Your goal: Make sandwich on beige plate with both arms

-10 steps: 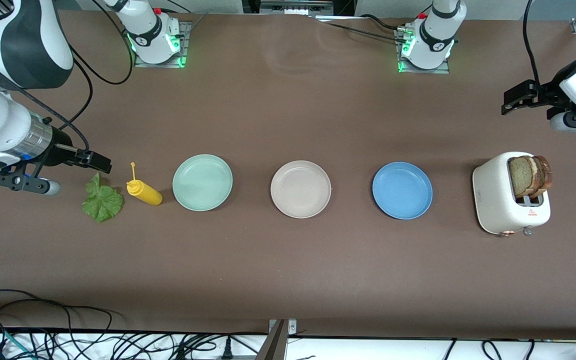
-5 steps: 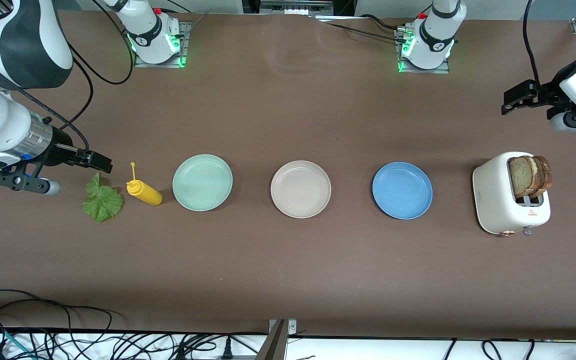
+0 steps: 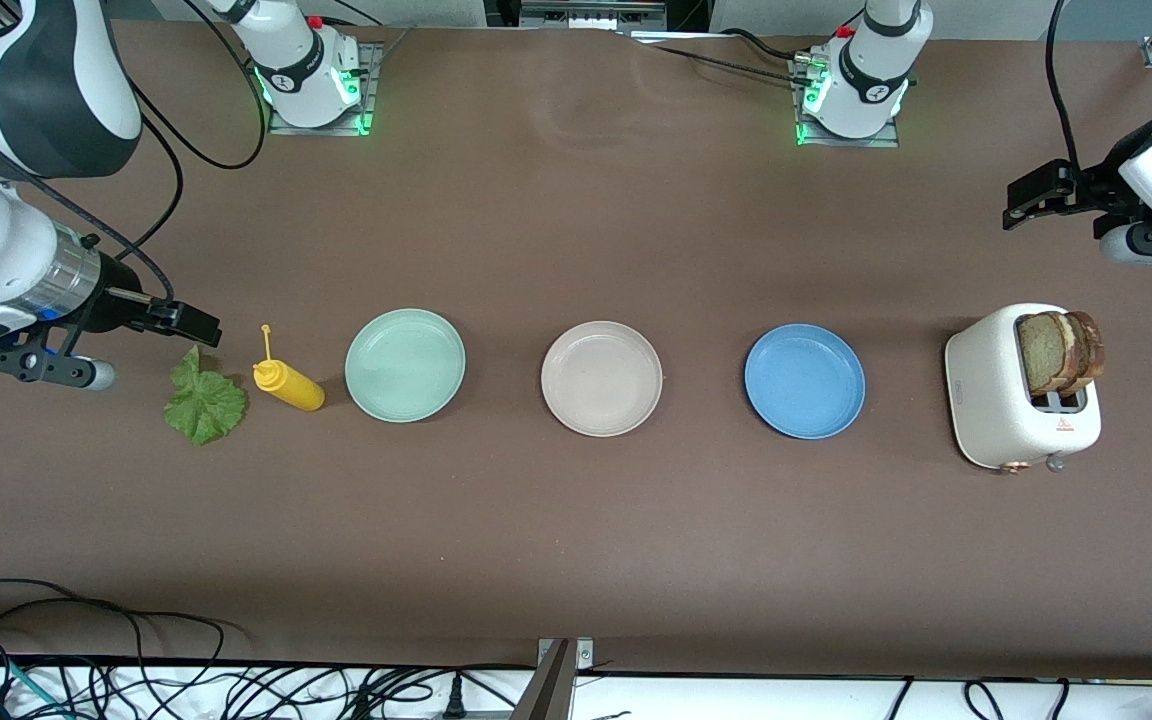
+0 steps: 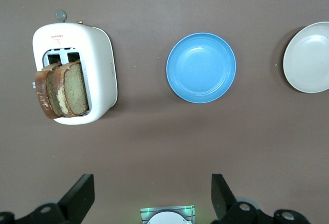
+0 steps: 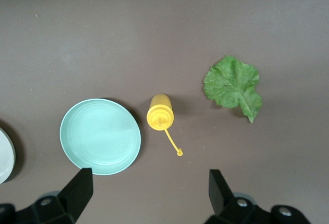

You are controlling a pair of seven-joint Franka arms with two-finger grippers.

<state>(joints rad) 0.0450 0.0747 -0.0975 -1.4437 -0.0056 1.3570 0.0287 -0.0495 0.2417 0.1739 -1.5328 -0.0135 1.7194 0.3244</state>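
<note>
Two brown-crusted toast slices (image 3: 1061, 352) half hidden in white toaster (image 3: 996, 400), round beige plate (image 3: 602, 378) mid-desk between mint-green plate (image 3: 405, 365) and blue plate (image 3: 804, 380), cut off in both wrist views, ruffled green lettuce leaf (image 3: 204, 400) beside yellow squeeze bottle (image 3: 288, 384), right gripper (image 3: 198, 325) spread empty over the leaf, shifted slightly, left gripper (image 3: 1024, 200) spread empty, unchanged.

My black fingers (image 4: 82, 196) look like matt plastic, above a dull brown table (image 3: 576, 540) with a paper-like skin, smooth satin plates, beige plate (image 3: 601, 378) included, a smooth white toaster (image 3: 996, 400), rough-crusted toast (image 3: 1056, 352), and a crinkled lettuce leaf (image 3: 204, 402).
</note>
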